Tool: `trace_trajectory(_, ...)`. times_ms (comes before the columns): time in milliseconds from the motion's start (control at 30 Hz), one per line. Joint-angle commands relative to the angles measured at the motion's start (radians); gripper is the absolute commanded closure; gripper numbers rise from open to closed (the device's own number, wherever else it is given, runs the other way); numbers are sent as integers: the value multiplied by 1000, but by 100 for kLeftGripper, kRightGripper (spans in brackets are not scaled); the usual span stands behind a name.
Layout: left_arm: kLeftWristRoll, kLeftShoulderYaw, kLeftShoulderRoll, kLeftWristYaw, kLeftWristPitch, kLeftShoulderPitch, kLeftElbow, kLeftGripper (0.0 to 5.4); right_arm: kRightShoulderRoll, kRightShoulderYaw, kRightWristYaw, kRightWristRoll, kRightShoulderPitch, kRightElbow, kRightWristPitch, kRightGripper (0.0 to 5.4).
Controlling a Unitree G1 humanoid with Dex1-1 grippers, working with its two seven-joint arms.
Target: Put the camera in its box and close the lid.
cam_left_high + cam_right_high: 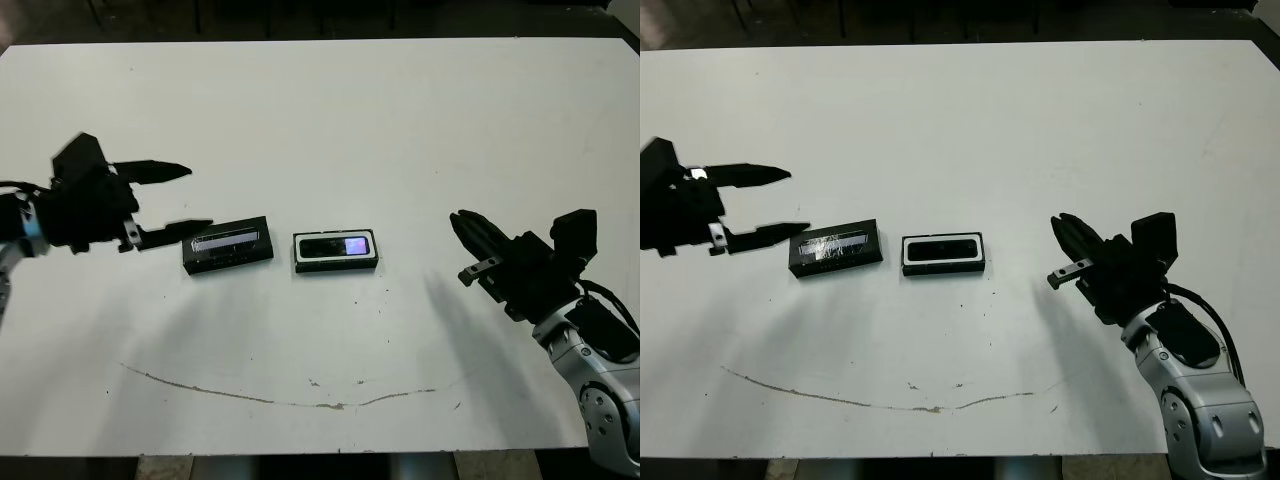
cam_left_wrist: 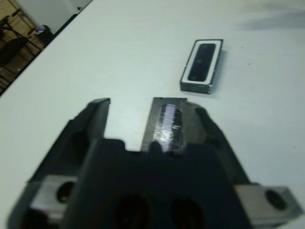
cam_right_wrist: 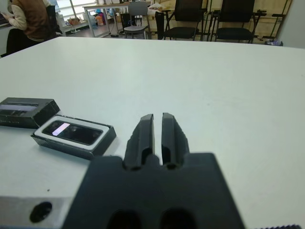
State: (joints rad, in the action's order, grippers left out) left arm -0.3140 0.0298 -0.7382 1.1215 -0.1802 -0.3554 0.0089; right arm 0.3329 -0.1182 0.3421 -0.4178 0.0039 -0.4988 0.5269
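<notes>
Lid (image 1: 229, 246) lying flat on the white table (image 1: 330, 110) a little left of frame centre in the left eye view, long axis running left to right across the frame with a slight tilt, right end higher, pale window strip facing up. Not yet on the box. Box (image 1: 336, 252) just right of it, near but not touching, parallel, with the camera (image 1: 337, 245) already seated inside, purple reflection towards its right end. So only the closing step left, by the look of things. Left gripper (image 1: 180, 198) at mid-left of the frame, spread wide, lower fingertip almost at the lid's left short end, upper finger reaching well above it. Gap between the fingers pointing rightward, along the lid's long axis, a judgement backed by the left wrist view, where the lid sits between the two fingers close in. Right gripper (image 1: 464, 229) at lower right of the frame, fingers pressed together and holding nothing, well apart from the box and further still from the lid. Left arm clearly the nearer one for the lid; carrying it rightward onto the box the likely call.
</notes>
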Motion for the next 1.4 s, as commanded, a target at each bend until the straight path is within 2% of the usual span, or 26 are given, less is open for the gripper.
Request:
trace_trajectory(33, -8, -35, 14, 51, 4, -28, 71, 85, 9, -10, 19, -2, 16, 23, -22, 540)
trace_trajectory(200, -3, -77, 33, 111, 4, -83, 172, 1, 18, -26, 29, -13, 9, 46, -13, 540)
trace_trajectory(400, 57, -124, 48, 135, 79, -138, 274, 1, 26, -35, 28, -25, 14, 12, 4, 540)
trace_trajectory(533, 90, -148, 53, 148, 110, -172, 339, 1, 29, -35, 34, -5, 17, 69, -26, 540)
trace_trajectory(667, 138, -169, 56, 131, 125, -198, 385, 1, 20, -37, 10, -4, 23, 64, -9, 540)
trace_trajectory(833, 186, -192, 65, 148, 197, -239, 482, 1, 46, -35, -31, 8, 20, -7, 71, 540)
trace_trajectory(1067, 182, -199, 66, 214, 174, -263, 541, 1, 50, -49, -37, -4, 2, -10, 105, 540)
trace_trajectory(1233, 196, -198, 60, 235, 234, -257, 554, 1, 55, -50, -27, 3, -5, -3, 97, 540)
trace_trajectory(1400, 189, -191, 59, 245, 178, -255, 571, 1, 64, -49, -25, 5, -6, 0, 101, 540)
